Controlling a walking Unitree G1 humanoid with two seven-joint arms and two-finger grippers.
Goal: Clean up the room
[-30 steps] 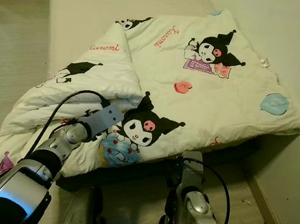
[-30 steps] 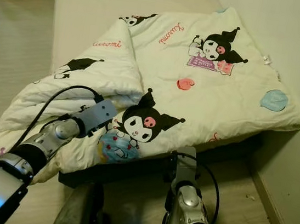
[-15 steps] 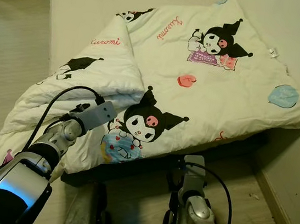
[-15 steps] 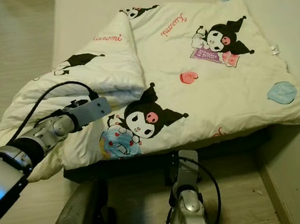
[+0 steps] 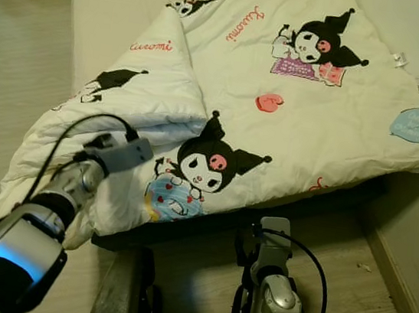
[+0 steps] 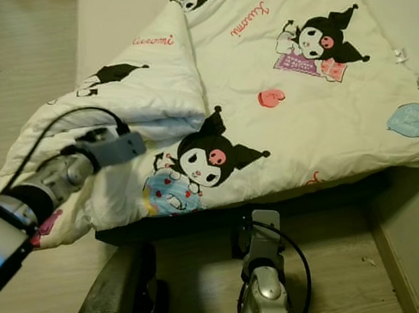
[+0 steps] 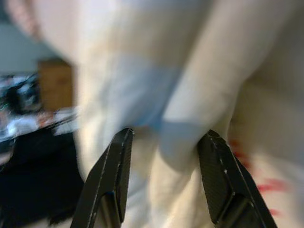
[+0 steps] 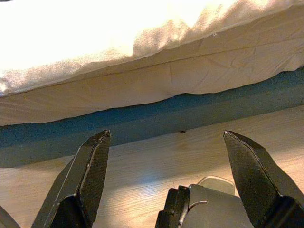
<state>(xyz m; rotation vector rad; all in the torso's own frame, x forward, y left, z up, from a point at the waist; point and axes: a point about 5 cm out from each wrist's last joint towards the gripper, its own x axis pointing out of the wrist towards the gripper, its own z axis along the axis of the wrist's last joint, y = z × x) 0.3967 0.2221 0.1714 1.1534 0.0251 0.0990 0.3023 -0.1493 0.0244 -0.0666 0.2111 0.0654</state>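
Left gripper [image 7: 164, 142], fingers spread around a fold of the quilt [image 5: 308, 108] on the bed [image 5: 113, 5]; right gripper [image 8: 166, 156] hung wide open above the floor [image 8: 142, 175].

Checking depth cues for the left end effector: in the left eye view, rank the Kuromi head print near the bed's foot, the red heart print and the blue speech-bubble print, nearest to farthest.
From the left end effector at the quilt's folded edge:
1. Kuromi head print, just to its right, near the foot edge.
2. Red heart print, mid-quilt, farther up and right.
3. Blue speech-bubble print, far right edge.
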